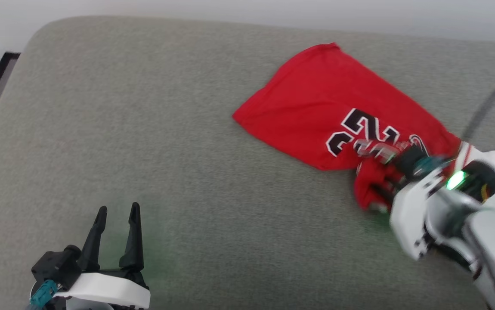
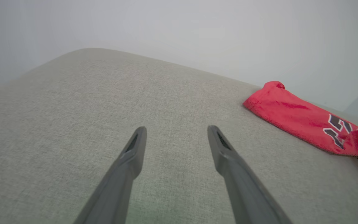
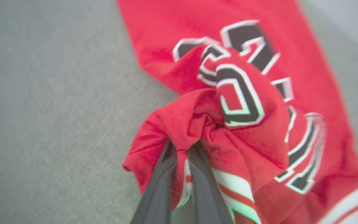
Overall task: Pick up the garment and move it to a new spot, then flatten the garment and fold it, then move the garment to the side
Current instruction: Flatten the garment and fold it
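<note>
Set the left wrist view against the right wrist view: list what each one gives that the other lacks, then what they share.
Left wrist view: the left end effector, fingers apart, over bare grey cushion, with a pale wall behind. Right wrist view: the right end effector shut on a bunched fold of the garment, beside its red-and-white striped trim. Shared: the red garment with black, white-outlined characters, lying on the cushion.

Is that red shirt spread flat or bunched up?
Partly bunched: the garment lies flat at its far end, but its near end is gathered into folds, pinched in the right gripper.
</note>
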### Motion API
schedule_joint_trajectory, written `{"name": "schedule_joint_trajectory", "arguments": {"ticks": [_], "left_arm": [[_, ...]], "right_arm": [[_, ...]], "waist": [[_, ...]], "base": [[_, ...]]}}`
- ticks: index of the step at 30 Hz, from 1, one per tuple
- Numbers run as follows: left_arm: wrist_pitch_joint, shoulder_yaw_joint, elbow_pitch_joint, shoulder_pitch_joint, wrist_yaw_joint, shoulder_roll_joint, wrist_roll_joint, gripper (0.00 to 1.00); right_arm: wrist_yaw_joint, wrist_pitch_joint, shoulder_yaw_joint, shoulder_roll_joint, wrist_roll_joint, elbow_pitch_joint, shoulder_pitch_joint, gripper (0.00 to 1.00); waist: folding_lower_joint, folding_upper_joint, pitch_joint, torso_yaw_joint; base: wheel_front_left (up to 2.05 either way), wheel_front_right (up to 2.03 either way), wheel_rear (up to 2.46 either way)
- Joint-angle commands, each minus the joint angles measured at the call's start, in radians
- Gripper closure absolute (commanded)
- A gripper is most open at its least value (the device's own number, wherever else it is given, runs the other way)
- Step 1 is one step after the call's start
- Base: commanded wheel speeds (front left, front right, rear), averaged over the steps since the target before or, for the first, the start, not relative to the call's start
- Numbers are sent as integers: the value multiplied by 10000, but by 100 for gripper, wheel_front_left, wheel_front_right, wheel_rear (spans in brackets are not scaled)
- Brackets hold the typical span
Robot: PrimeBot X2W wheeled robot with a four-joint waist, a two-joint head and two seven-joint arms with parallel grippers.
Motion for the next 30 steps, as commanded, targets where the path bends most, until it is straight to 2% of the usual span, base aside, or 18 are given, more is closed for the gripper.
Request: {"name": "schedule_joint_trajectory", "arguments": {"ticks": [1,8,13,17,22,23,24,25,30], "left_arm": [[-52,8,-18,-14,8,43,34,0],[-50,-246,-25,-63,8,241,17,0],[-52,-502,10,-297,8,418,-136,0],[-51,-737,113,-446,7,511,-226,0],[-51,-986,199,-573,7,649,-277,0],[-51,-1066,221,-614,7,706,-286,0],[-52,-1162,222,-671,7,773,-344,0],[-51,-1311,203,-750,7,877,-412,0],[-51,-2666,6,-1496,7,1830,-818,0]], "right_arm": [[-48,-307,-481,119,49,-73,176,100],[-47,-1156,-4054,859,175,-169,1296,100],[-31,-1559,-6107,1679,151,809,1767,100],[-28,-2009,-6662,2278,-93,2167,1514,100],[-28,-2580,-6464,2598,-246,3170,1161,100],[-28,-2799,-6396,2616,-316,3306,1062,83],[-28,-3031,-6386,2609,-327,3395,984,17],[-28,-3284,-6358,2586,-330,3442,925,0],[-28,-4518,-6414,2202,-341,2817,1393,0]], "waist": [[0,0,-164,-310],[0,0,-268,-1101],[0,0,-126,-1432],[0,0,-47,-1513],[0,0,-12,-1545],[0,0,-27,-1576],[0,0,-51,-1598],[0,0,-89,-1626],[0,0,-363,-1821]], "base": [[0,0,0],[0,0,0],[0,0,0],[0,0,0],[0,0,0],[0,0,0],[0,0,0],[0,0,0],[0,0,0]]}}
